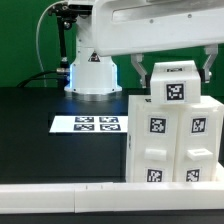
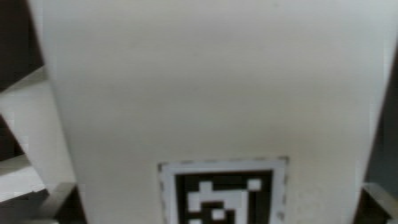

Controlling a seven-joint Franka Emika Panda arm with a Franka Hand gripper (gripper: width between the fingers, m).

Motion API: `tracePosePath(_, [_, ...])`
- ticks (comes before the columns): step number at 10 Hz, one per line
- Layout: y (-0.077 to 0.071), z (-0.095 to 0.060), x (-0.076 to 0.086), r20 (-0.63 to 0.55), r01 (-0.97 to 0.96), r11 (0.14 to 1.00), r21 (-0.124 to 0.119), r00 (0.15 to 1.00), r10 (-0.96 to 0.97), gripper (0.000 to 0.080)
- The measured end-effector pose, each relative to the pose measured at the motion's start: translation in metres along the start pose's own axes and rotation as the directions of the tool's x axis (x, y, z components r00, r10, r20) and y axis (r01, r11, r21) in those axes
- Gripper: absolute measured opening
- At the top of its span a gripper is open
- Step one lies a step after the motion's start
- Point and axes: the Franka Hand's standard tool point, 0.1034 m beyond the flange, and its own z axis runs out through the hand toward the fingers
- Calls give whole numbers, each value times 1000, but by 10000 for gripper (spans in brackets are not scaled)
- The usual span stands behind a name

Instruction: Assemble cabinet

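Rail [image 1: 60, 199] foremost; only exterior view shows cabinet [image 1: 175, 135] whole.

Light: bright, even, from overhead
Glare: white cabinet [image 1: 172, 125] faces near washed out; blue glow at robot arm base [image 1: 92, 72]
Table [image 1: 40, 115]: dark, little shadow detail
Wrist view: soft, blurred; tag [image 2: 224, 194] edges smeared
Resolution: low, grainy

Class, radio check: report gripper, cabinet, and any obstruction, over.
Gripper straddling top white piece, grip unconfirmed. Cabinet upright by rail. Marker board apart; nothing blocking.
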Motion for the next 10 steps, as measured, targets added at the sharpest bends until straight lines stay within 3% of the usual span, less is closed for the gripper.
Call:
tracePosePath(5, [0, 0, 0, 1, -78, 997, 1, 997, 78, 563])
tracePosePath(8, [-2, 1, -1, 5, -452, 892, -3, 892, 452, 563])
tracePosePath(10, [-7, 2, -3, 4, -573, 820, -3, 820, 573, 563])
